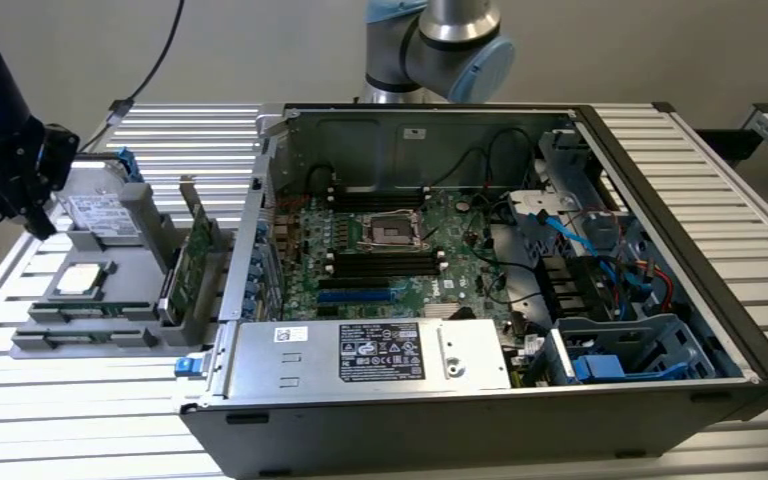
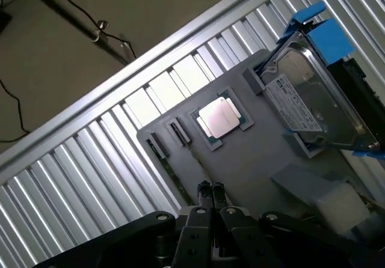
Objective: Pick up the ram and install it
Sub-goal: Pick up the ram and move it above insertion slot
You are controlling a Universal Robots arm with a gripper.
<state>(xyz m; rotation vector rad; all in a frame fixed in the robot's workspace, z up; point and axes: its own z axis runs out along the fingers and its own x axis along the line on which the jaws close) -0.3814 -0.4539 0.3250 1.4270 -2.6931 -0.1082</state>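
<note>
The ram (image 1: 92, 309) is a thin green stick standing on edge in a slot along the near side of the grey parts tray (image 1: 84, 340), at the exterior view's left. In the wrist view it shows edge-on as a narrow greenish strip (image 2: 171, 173) that runs under my gripper's body. My gripper (image 1: 35, 215) hangs above the tray's far left corner, beside the hard drive (image 1: 95, 212). Its fingertips (image 2: 211, 188) are pressed together with nothing between them, above the tray and a short way from the ram. The motherboard (image 1: 381, 250) with black slots lies inside the open case.
The tray also holds a silver processor chip (image 2: 219, 116) and a taller green expansion card (image 1: 199, 262) standing upright. The hard drive (image 2: 313, 100) has blue brackets. The black computer case (image 1: 704, 260) has high walls, cables and a power supply (image 1: 371, 355) at its near side.
</note>
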